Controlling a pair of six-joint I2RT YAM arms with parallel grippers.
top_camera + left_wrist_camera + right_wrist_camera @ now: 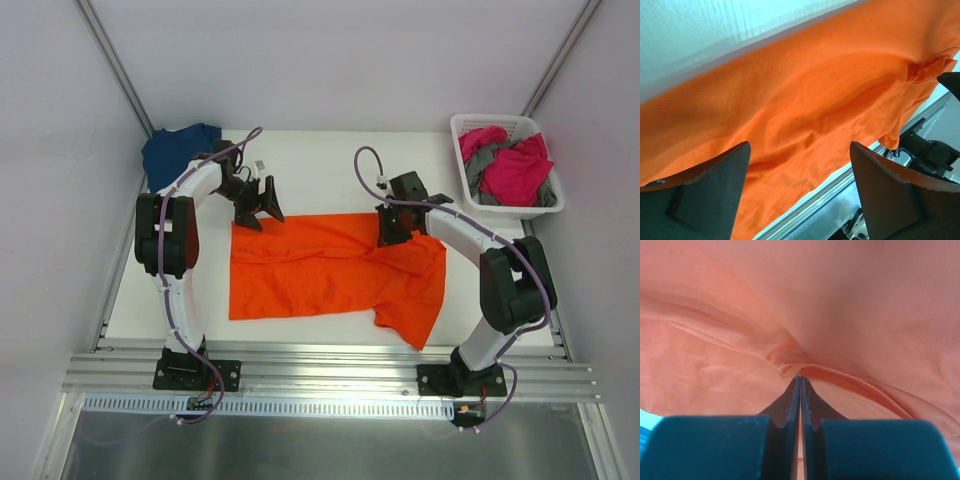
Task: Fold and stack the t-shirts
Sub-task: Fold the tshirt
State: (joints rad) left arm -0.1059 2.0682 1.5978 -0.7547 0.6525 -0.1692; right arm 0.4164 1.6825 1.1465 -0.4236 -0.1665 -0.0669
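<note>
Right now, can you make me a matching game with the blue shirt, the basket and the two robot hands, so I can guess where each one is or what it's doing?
Things
1. navy t-shirt
2. basket
3. left gripper
4. right gripper

Place or state
A. pinched shut on the orange t-shirt
B. far left corner, folded up
C. open, over the orange t-shirt's far left edge
D. far right corner, holding pink cloth and grey cloth

Pairs: 1-B, 2-D, 3-C, 4-A
</note>
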